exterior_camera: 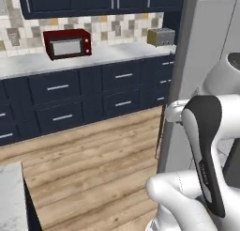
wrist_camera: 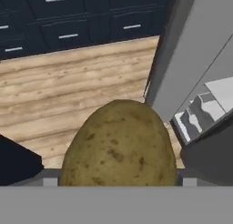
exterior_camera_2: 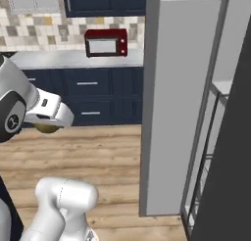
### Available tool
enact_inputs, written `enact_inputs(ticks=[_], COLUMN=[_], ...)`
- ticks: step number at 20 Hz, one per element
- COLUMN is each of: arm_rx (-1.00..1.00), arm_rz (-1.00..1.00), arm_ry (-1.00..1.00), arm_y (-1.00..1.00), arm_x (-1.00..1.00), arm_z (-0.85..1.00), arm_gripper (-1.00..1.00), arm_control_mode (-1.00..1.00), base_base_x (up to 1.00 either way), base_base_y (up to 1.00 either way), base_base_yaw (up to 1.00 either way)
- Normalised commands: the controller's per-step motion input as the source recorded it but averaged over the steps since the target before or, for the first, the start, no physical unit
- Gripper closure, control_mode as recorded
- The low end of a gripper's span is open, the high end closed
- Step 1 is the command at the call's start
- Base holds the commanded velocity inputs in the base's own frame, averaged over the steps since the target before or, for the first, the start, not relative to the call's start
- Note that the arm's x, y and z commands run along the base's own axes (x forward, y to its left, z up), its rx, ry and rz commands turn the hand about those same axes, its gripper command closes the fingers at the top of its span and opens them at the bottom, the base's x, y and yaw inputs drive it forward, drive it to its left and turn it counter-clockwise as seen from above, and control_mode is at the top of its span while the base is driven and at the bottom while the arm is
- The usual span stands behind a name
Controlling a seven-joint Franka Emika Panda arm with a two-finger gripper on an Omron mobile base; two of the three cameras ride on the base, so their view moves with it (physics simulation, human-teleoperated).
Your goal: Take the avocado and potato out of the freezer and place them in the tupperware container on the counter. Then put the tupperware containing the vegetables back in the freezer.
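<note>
Both base views face the far counter [exterior_camera: 93, 54] and freezer [exterior_camera_2: 181, 112]; hand view looks floorward, apparently close.

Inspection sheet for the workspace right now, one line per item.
surface: counter along the back wall, carrying two appliances
job's things: potato held off the floor; freezer door standing open, shelves visible inside
clutter: red microwave and toaster on the counter
grippers: gripper closed on the potato, beside the open freezer
cables: nothing seen
surroundings: navy drawers under the counter, wood floor, tiled wall behind
</note>
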Motion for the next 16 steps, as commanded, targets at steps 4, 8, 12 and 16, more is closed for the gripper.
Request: enact_inputs(ticks=[4, 8, 12, 16], arm_rx=[0.00, 0.00, 0.00, 0.00], arm_rz=[0.00, 0.00, 0.00, 0.00], arm_ry=[0.00, 0.00, 0.00, 0.00], arm_y=[0.00, 0.00, 0.00, 0.00], arm_x=[0.00, 0.00, 0.00, 0.00], arm_z=[0.00, 0.00, 0.00, 0.00], arm_gripper=[1.00, 1.00, 1.00, 1.00], arm_control_mode=[1.00, 1.00, 1.00, 1.00], base_base_x=[0.01, 0.72, 1.00, 1.00], base_base_y=[0.00, 0.00, 0.05, 0.16], base_base_yaw=[0.72, 0.40, 0.15, 0.06])
